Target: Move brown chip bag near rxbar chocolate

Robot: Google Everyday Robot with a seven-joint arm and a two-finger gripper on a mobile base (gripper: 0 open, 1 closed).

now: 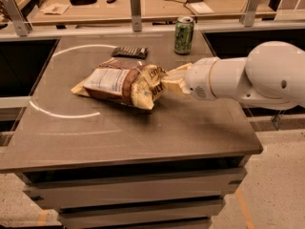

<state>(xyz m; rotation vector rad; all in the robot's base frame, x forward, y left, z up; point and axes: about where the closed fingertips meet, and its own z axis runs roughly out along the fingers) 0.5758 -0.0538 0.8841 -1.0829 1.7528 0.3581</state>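
Pincer (165, 83) clamps brown chip bag (112, 81) at right edge.

The brown chip bag (119, 82) is held at its right end by the gripper (168, 81), mid-tabletop (143, 128). The rxbar chocolate (129, 52) is seen just behind it, and a green can (184, 35) farther right.

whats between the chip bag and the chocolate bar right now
Nothing: only a bare strip of table separates the chip bag from the chocolate bar in the camera view. The gripper holds the bag's right end.
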